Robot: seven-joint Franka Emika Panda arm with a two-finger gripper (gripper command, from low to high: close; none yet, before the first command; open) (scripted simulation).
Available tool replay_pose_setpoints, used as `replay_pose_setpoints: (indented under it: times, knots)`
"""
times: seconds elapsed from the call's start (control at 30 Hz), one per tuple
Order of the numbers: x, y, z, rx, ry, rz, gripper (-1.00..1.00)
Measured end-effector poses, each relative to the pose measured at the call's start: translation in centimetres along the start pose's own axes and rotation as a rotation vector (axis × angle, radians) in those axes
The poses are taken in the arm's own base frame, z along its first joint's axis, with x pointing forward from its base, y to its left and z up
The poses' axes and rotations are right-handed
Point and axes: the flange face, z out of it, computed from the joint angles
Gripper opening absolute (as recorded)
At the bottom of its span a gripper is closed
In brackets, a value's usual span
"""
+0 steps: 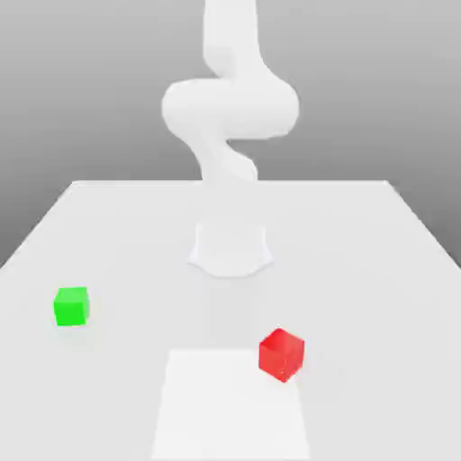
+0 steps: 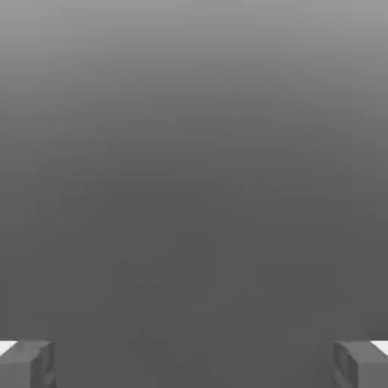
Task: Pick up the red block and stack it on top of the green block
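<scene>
Gripper (image 2: 194, 364) spread facing grey background (image 2: 194, 189)

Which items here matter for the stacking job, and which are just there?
Job:
- red block
- green block
- gripper, open, holding nothing

Just there:
- table
- lighter square patch on the table by the red block
</scene>
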Motion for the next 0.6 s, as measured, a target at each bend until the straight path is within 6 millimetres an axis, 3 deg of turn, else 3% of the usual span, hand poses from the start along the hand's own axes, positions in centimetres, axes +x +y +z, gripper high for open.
replay_pose_setpoints:
  times: [0.13, 0.3, 0.47, 0.6]
  knots:
    - [-4.0, 1.5, 9.9, -0.120, -0.090, 0.129, 0.00]
    - [-10.4, 5.9, 20.0, -0.285, -0.178, 0.290, 0.00]
    - [-18.3, 12.8, 27.7, -0.483, -0.243, 0.461, 0.00]
    - [-25.2, 19.6, 31.8, -0.653, -0.272, 0.594, 0.00]
